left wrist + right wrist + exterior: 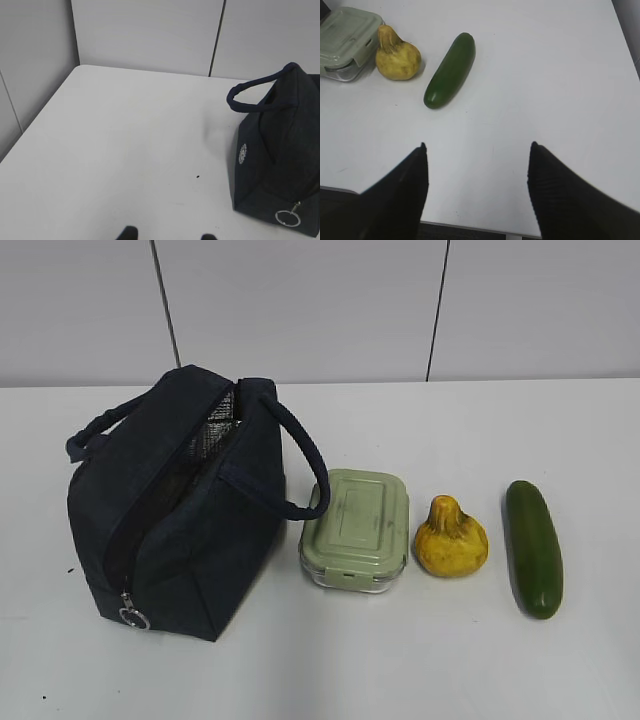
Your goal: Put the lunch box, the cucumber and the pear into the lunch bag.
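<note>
Exterior view: the lunch bag [175,510] is standing on the white bench [420,660] at the left, its top zipper gaping so that a strip of silver lining is showing, and a metal ring pull [134,617] is hanging at its near lower end. One padded handle [300,455] is arching out to the right, its lower end coming down right by the lunch box [357,528], which is sitting lid-up just beside the bag. The pear [451,538] is sitting near the box's right side, neck pointing up and away, and the cucumber [533,546] is lying a little apart to its right, running front to back. No arm is showing here.

Left wrist view: the left claw [169,234] is showing only as two dark fingertips [127,233] at the bottom edge, held apart with bare bench between them — nothing gripped. The bag is filling the right side, a handle looping off its top and the ring pull dangling at its lower corner.

Right wrist view: the right claw [477,190] is spread wide, its two black fingers [395,195] hovering over bare bench and gripping nothing. Beyond it the cucumber is lying at a slant, the pear is sitting close beside it on the left, and the pear is touching or nearly touching the box in the top-left corner — I cannot tell which.
</note>
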